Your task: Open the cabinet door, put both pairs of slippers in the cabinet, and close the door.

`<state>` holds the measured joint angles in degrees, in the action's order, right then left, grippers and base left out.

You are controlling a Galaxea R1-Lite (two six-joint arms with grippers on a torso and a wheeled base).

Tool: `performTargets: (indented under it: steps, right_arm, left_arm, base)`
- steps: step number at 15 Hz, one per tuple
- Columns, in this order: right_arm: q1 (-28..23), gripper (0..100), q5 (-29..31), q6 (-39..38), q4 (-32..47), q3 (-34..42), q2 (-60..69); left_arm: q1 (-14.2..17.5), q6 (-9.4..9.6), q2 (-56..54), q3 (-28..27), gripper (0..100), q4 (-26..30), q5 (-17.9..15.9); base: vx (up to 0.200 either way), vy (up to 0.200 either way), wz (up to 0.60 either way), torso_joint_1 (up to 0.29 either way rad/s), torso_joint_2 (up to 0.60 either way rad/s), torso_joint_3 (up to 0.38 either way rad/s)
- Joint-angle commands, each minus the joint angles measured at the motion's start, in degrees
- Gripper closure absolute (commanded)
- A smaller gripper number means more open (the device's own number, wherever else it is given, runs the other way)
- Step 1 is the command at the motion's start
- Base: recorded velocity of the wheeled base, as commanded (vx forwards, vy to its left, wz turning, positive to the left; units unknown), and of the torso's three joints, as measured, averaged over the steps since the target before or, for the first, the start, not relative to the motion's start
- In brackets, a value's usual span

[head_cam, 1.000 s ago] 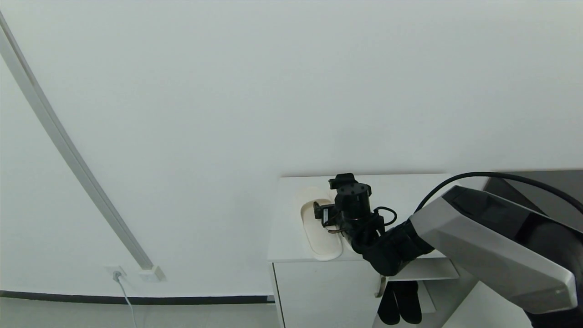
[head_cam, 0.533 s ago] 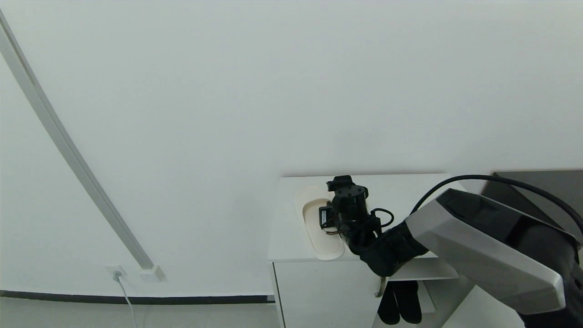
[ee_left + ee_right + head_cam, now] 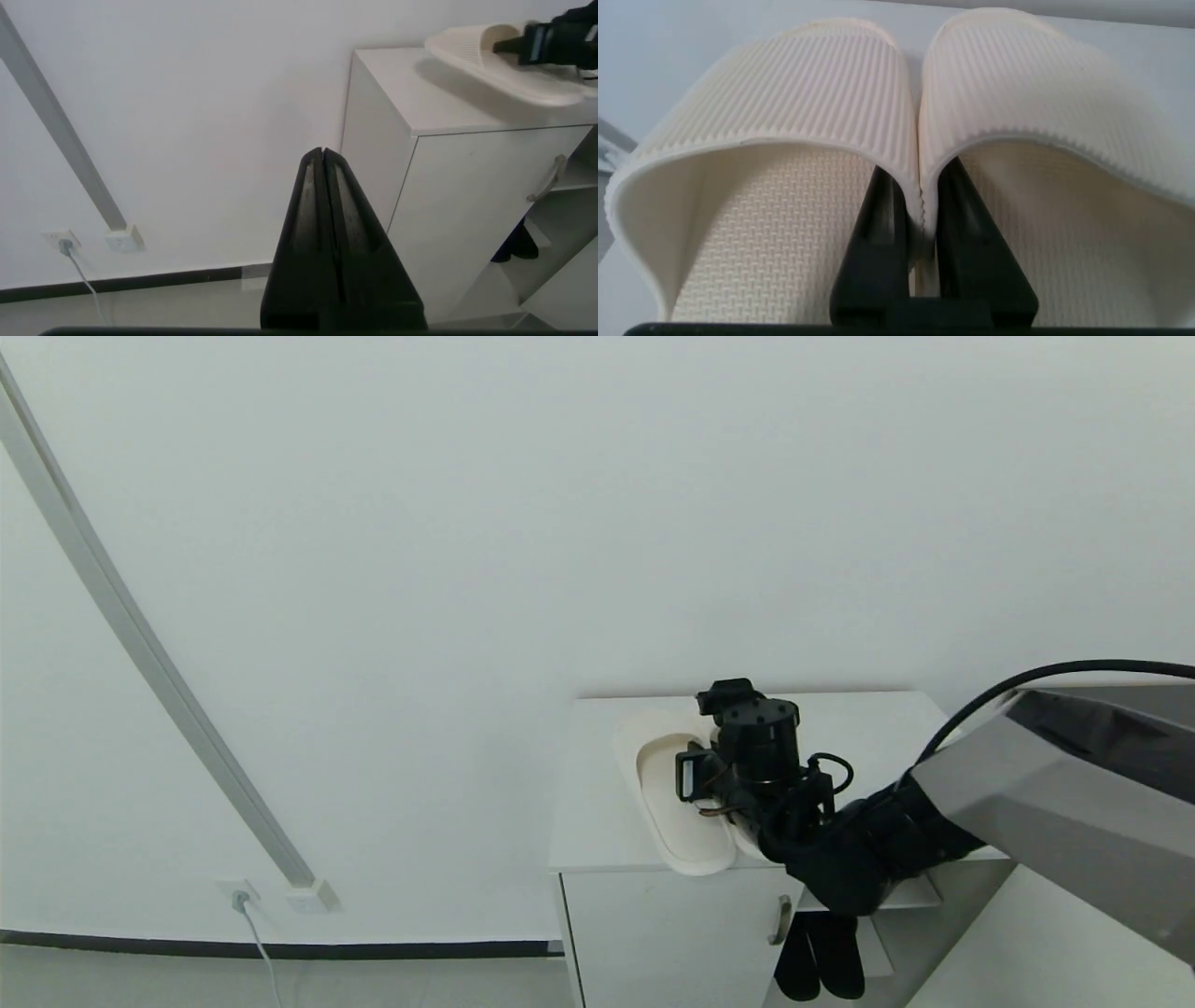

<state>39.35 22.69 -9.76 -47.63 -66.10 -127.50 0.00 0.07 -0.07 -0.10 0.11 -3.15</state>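
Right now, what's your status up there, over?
Right fingers shut on cream slippers just above cabinet. Left fingers shut, empty. Black slippers already inside. Nothing seen blocking.

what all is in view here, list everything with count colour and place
cream slippers: one pair, cream, side by side just above the cabinet
black slippers: one pair, black, on a shelf in the cabinet's open side
cabinet: one, white, against the wall
wall socket: one, white, low on the wall, cable plugged in
trunking: one, grey, slanting up the wall
right gripper: black, clamped on the cream slippers' adjoining walls
left gripper: black, shut, apart from the cabinet
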Motion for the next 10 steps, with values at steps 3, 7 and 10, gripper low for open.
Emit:
performTargets:
  steps: [3,7,10]
  right_arm:
    - [4.07,100,-3.0,0.98,-7.3,27.95,20.89]
    - [9.96,100,-4.84,0.89,-7.3,39.2,32.05]
    - [11.27,100,-4.67,0.89,-7.39,40.43,32.4]
  left_arm:
    - [0.0,0.1,0.07,0.01,100,0.07,-0.02]
    - [0.09,0.19,0.07,0.01,100,-0.02,-0.02]
    - [0.09,0.01,0.07,0.01,100,0.07,-0.02]
  base:
    - [0.0,0.0,0.0,0.0,0.0,0.0]
    - [0.0,0.0,0.0,0.0,0.0,0.0]
    - [0.0,0.0,0.0,0.0,0.0,0.0]
